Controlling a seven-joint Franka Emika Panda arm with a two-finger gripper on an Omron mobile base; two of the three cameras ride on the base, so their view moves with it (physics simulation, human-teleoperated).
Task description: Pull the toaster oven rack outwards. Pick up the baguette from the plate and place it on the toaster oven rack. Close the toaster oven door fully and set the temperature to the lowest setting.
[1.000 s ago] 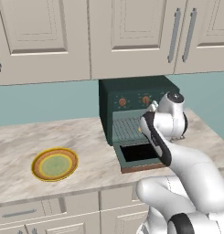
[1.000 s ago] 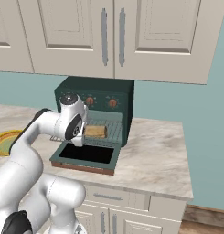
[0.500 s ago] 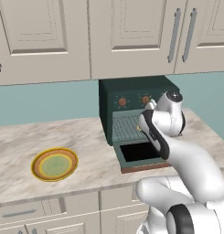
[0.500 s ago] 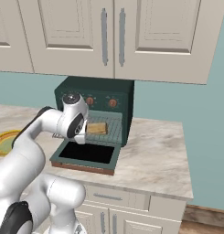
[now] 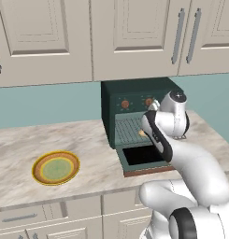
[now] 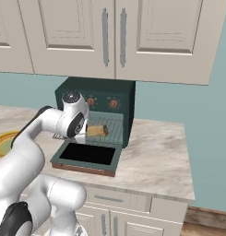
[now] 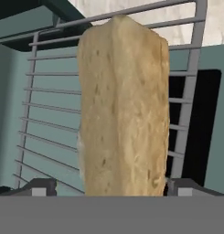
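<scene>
The baguette [image 7: 123, 109] lies on the toaster oven rack [image 7: 45, 123], its golden-tan crust running up the middle of the hand view across the silver-grey bars. The end effector [image 7: 111, 186] hovers just over the near end of the loaf, its two dark tips standing apart at either side of the bread at the bottom of the frame; the jaws look open and free of the crust, though the close angle makes actual contact hard to rule out.

In the right base view the bread shows as a pale block at centre frame on the pulled-out rack, inside the mouth of the dark green toaster oven [image 6: 126, 92]. The toaster oven door [image 6: 88, 156] hangs down flat in front, black glass up, reddish handle along its near edge. At left of centre in the left base view, the plate [image 5: 55, 167] sits bare on the marble counter [image 5: 22, 149].

By this evidence the rack is out and the loaf delivered. Closing the door fully and turning the temperature knob to its lowest setting are left.
</scene>
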